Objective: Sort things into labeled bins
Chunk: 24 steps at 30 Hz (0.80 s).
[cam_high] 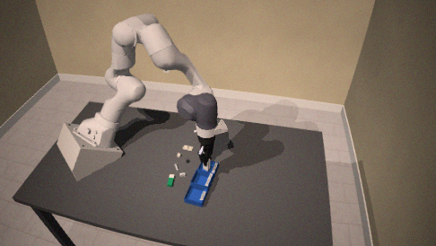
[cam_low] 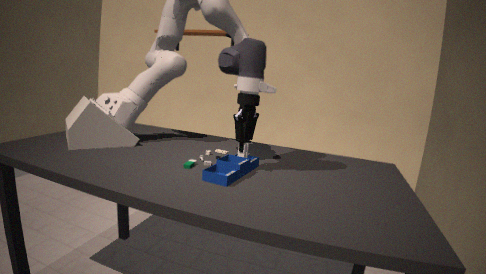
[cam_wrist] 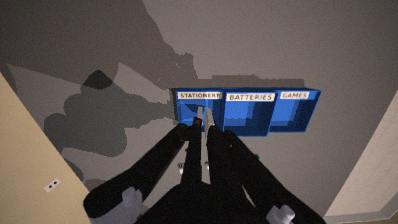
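Note:
My gripper (cam_high: 206,167) (cam_low: 243,151) (cam_wrist: 203,113) points down, with its fingers nearly together at the stationery end of the blue three-part bin row (cam_high: 193,203) (cam_low: 215,178) (cam_wrist: 287,132). No thing can be made out between the fingertips. The labels read STATIONERY (cam_wrist: 199,95), BATTERIES (cam_wrist: 250,97) and GAMES (cam_wrist: 295,95). A green and white block (cam_high: 170,180) (cam_low: 189,164) lies beside the bins. A cream flat piece (cam_high: 187,147) (cam_low: 221,151), a small pale piece (cam_high: 178,154) (cam_low: 208,152), a small dark piece (cam_high: 187,161) and a white piece (cam_high: 182,174) (cam_low: 208,163) also lie there. The fingers partly hide the stationery compartment.
The dark table (cam_high: 274,193) (cam_low: 320,200) carries the arm's pale base (cam_high: 85,154) (cam_low: 95,132) at its left side. The loose things lie between that base and the bins. The arm's shadow falls behind and to the right of the bins.

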Each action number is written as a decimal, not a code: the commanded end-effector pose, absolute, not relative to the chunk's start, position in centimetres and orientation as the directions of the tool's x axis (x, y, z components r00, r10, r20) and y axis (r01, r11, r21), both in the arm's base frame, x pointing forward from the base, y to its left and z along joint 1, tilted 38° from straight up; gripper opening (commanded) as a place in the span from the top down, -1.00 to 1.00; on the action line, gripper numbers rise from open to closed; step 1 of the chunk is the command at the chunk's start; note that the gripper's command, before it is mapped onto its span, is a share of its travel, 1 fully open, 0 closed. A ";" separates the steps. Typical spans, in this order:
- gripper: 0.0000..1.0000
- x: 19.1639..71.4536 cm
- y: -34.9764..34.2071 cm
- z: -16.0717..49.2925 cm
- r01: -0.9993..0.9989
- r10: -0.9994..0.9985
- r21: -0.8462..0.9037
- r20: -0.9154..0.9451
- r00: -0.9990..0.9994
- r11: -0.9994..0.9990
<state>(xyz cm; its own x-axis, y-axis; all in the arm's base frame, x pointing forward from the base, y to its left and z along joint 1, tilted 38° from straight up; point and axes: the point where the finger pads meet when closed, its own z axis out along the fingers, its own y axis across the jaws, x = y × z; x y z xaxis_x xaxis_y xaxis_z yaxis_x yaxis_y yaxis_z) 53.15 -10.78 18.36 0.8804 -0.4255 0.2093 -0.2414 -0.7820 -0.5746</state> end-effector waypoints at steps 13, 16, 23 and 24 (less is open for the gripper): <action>0.89 53.9 -10.7 17.9 -0.240 -0.430 -0.573 0.223 0.875 -0.784; 0.89 53.9 -10.7 17.9 -0.240 -0.430 -0.573 0.223 0.875 -0.784; 0.89 53.9 -10.7 17.9 -0.240 -0.430 -0.573 0.223 0.875 -0.784; 0.89 53.9 -10.7 17.9 -0.240 -0.430 -0.573 0.223 0.875 -0.784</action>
<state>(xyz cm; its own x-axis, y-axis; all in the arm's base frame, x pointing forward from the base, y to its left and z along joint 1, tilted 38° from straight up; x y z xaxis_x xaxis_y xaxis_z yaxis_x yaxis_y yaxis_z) 53.73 -10.67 17.85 0.8755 -0.4310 0.2184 -0.2422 -0.7826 -0.5735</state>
